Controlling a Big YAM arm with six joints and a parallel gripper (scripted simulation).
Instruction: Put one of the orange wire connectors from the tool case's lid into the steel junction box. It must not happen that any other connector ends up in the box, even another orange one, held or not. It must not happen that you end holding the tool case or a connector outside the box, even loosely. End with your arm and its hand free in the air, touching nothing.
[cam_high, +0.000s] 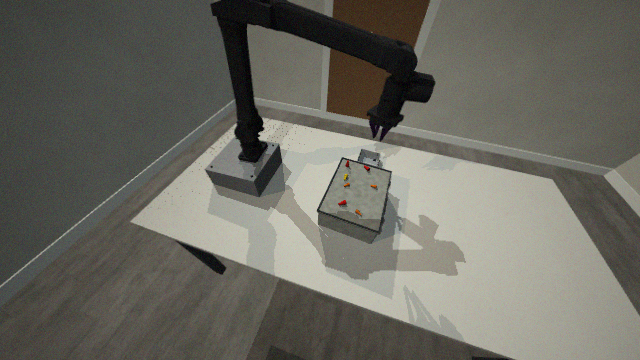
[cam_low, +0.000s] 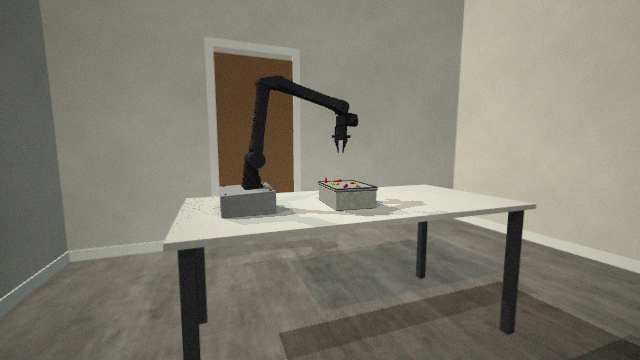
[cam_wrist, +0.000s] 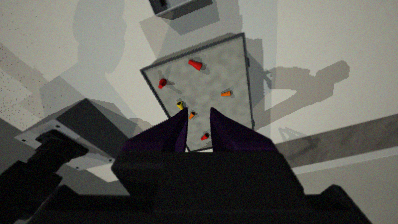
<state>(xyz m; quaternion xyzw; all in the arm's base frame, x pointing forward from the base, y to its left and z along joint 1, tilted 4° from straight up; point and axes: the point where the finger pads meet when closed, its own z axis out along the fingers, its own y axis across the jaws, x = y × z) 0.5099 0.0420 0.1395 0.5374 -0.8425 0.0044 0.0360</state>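
Top view: high and off to one side of the table (cam_high: 500, 240), angled steeply down, with the arm base on the left and the tool case (cam_high: 356, 200) mid-frame. Exterior view: far back at about table height, facing the door (cam_low: 252, 120) wall, whole table and arm in frame. Wrist view: looks straight down past the gripper (cam_wrist: 198, 131) fingers, nearest of the three; all three views share the tool case's lid and its connectors.

White table (cam_low: 450, 205) on dark legs (cam_low: 509, 270) stands on grey wood-grain flooring (cam_low: 350, 310). Behind it — a brown door (cam_low: 235, 120) in a white frame, set in a beige wall. White baseboard (cam_high: 100, 210) runs along the walls — grey wall at the left side.
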